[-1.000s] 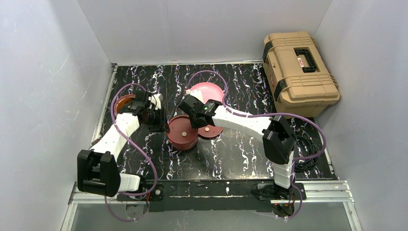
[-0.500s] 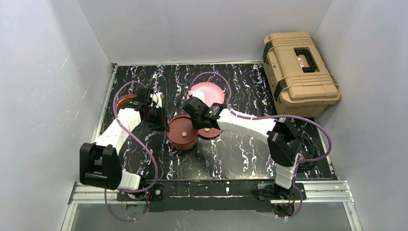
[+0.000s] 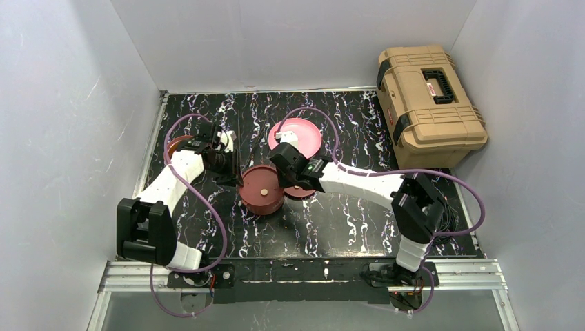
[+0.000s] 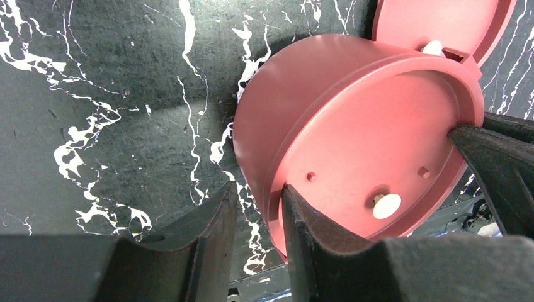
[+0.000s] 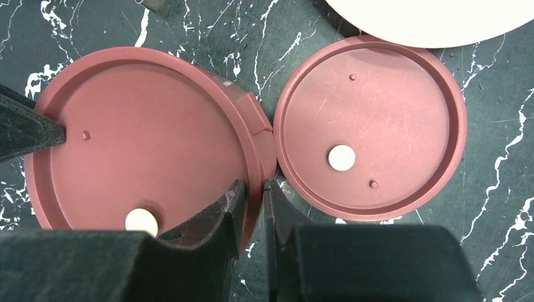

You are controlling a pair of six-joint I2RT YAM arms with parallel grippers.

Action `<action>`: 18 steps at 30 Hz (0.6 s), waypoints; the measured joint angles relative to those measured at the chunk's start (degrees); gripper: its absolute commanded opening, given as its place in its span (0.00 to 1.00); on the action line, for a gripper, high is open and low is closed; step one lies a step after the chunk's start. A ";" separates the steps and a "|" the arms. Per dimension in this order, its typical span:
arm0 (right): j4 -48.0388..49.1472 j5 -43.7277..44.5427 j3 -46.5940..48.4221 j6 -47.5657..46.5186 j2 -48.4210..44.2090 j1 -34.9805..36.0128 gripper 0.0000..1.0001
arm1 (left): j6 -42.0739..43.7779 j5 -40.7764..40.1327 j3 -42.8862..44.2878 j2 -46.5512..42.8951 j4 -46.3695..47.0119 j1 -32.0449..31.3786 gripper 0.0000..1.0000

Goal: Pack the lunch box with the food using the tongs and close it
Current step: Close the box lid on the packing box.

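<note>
Left arm: rises from its base at the near-left corner, forearm angled toward the centre, wrist turned down. The left gripper (image 4: 258, 187) stands at the left rim of the lidded lunch box bowl (image 3: 262, 196), one finger outside the wall, the other over the lid. The jaws are narrow; whether they pinch the rim cannot be told.

Right arm: elbow folded at the right side, forearm stretched low and leftward across the desk (image 3: 345, 214). The right gripper (image 5: 253, 184) straddles the same bowl's right rim, jaws narrow with the rim between them; a firm grip cannot be confirmed.

The bowl sits mid-desk. A loose lid (image 5: 371, 126) lies flat, touching its right side. The pink plate (image 3: 307, 131) lies behind. A second bowl (image 3: 176, 146) sits far left, partly hidden by the left arm. A tan toolbox (image 3: 428, 103) stands at the far right.
</note>
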 measured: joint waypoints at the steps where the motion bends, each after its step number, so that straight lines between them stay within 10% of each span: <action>1: 0.52 0.00 -0.46 0.09 -0.20 0.07 0.25 | 0.02 -0.04 0.04 0.04 0.02 -0.11 0.30; 18: 1.05 6.88 -3.80 4.79 -2.69 7.04 0.30 | -0.61 0.66 2.71 2.84 0.66 -0.44 0.31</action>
